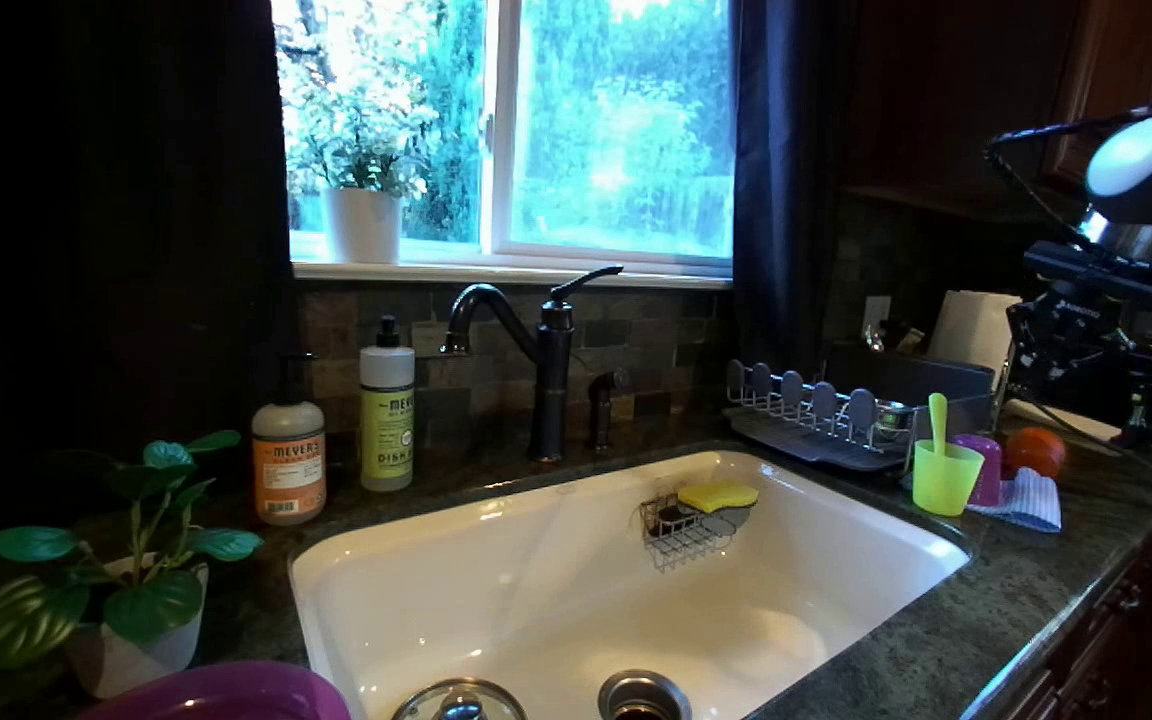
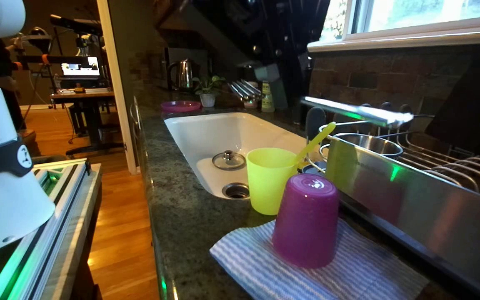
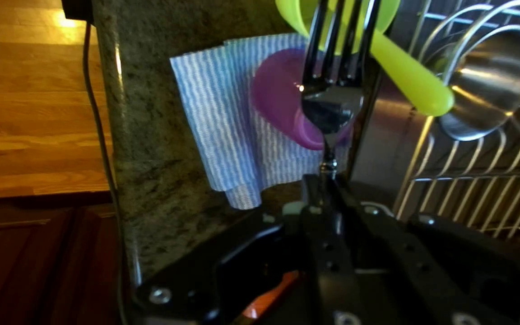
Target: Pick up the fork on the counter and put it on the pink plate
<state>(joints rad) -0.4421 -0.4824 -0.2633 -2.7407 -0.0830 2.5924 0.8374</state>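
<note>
My gripper (image 3: 326,185) is shut on the handle of a metal fork (image 3: 332,108) in the wrist view. The fork's tines point away from the jaws. The fork is held in the air above a cloth and cups; its tines also show in an exterior view (image 2: 245,90), with the gripper (image 2: 279,87) around its handle. The handle's end sticks out on the rack side. The pink plate (image 2: 180,106) lies on the counter past the sink's far end, well away from the gripper. Its rim also shows at the bottom edge of an exterior view (image 1: 236,690). The plate is out of the wrist view.
Below the fork are a lime cup (image 2: 267,183) with a spoon-like handle, an upside-down purple cup (image 2: 306,225) and a striped cloth (image 3: 215,122). A dish rack (image 1: 821,410), white sink (image 1: 536,560), faucet (image 1: 548,380), soap bottles and a plant (image 2: 208,99) stand around.
</note>
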